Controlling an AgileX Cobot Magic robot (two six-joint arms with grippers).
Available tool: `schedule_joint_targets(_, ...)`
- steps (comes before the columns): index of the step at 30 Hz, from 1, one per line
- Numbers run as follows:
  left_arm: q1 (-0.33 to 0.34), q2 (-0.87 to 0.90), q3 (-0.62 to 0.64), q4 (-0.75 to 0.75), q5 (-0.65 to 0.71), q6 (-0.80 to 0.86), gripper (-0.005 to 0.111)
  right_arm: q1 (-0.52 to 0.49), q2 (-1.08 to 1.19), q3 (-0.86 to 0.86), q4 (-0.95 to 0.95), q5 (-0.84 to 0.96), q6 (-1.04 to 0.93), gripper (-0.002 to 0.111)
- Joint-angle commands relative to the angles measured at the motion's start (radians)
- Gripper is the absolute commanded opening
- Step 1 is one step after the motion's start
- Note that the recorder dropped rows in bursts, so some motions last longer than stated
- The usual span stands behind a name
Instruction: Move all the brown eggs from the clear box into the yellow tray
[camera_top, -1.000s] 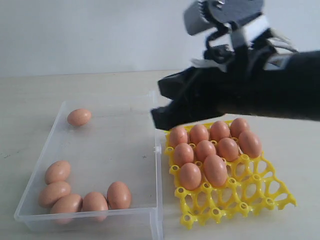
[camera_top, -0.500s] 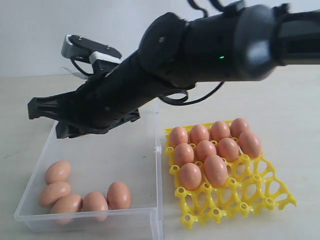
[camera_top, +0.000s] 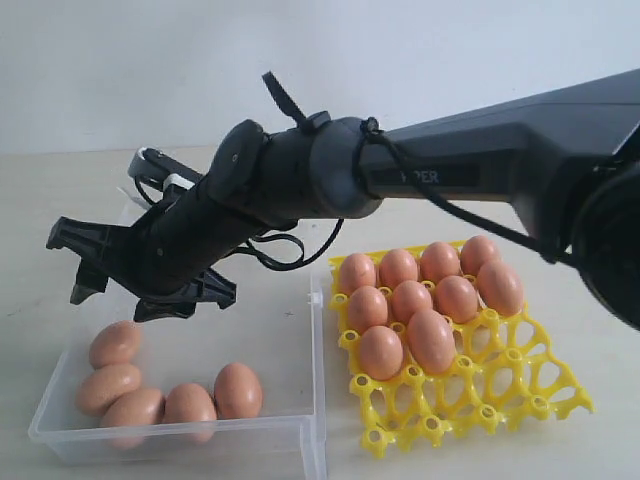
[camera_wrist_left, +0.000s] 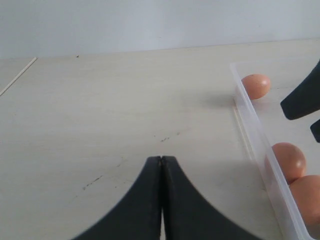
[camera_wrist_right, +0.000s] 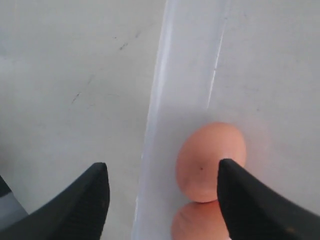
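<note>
Above clear box (camera_top: 180, 432), right fingers (camera_wrist_right: 92, 202) wide apart, empty; brown eggs (camera_top: 115, 343) lie sideways.

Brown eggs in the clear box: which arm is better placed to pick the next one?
Right. The right gripper is open above a brown egg inside the clear box; the left gripper is shut, outside the box.

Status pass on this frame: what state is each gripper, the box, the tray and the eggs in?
Right gripper: open, holding nothing, above the box's edge.
Left gripper: shut, empty, over bare table.
Clear box: no lid on it, holds six brown eggs, five at the near end and one at the far end.
Yellow tray: ten cups filled, six empty.
</note>
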Motion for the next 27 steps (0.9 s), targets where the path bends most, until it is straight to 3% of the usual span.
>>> schedule_joint_targets(1,0.002,0.004,-0.005,0.003,-0.005,0.001,0.0,-0.002,0.035,-0.011,-0.003,-0.001,0.052,0.061)
schedule_joint_targets(11,0.002,0.004,-0.005,0.003,-0.005,0.001,0.0,-0.002,0.102,-0.011,0.002,-0.058,0.12,0.059)
schedule_joint_targets(17,0.002,0.004,-0.005,0.003,-0.005,0.001,0.0,-0.002,0.147,-0.101,0.004,-0.019,0.12,0.057)
schedule_joint_targets(22,0.002,0.004,-0.005,0.003,-0.005,0.001,0.0,-0.002,0.156,-0.105,0.004,0.02,0.124,0.034)
schedule_joint_targets(27,0.002,0.004,-0.005,0.003,-0.005,0.001,0.0,-0.002,0.154,-0.105,0.0,0.026,0.117,0.003)
